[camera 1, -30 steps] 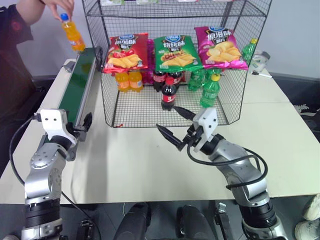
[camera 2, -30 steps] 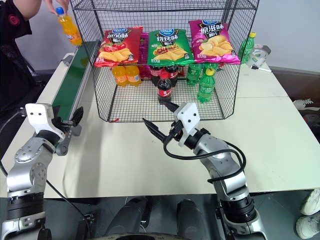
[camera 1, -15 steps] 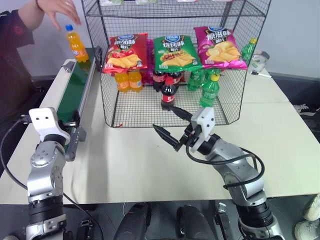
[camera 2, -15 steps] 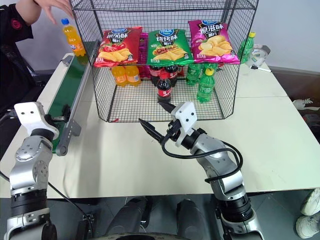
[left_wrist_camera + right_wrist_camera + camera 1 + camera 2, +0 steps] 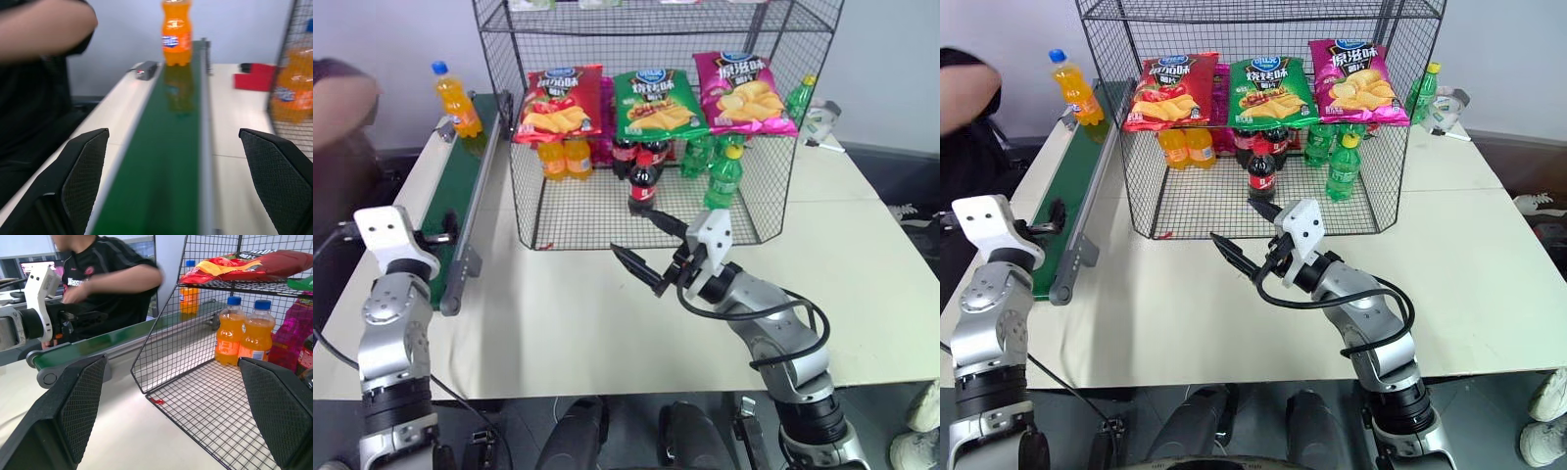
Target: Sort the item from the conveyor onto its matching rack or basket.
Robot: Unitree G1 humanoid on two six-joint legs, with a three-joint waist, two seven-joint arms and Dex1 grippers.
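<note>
Grippers both gape empty: right gripper (image 5: pixel 651 250) poised over the worktop (image 5: pixel 587 313) before the rack (image 5: pixel 636 211), left gripper (image 5: pixel 171 181) lined up at the conveyor (image 5: pixel 460 181) end, awaiting the orange soda bottle (image 5: pixel 452 98) upright at the far end.

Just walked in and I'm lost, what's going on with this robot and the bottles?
An orange soda bottle stands upright at the far end of the green conveyor. The left gripper waits open at the near end, holding nothing. The right gripper hovers open and empty before the wire rack of chips and drinks.
</note>
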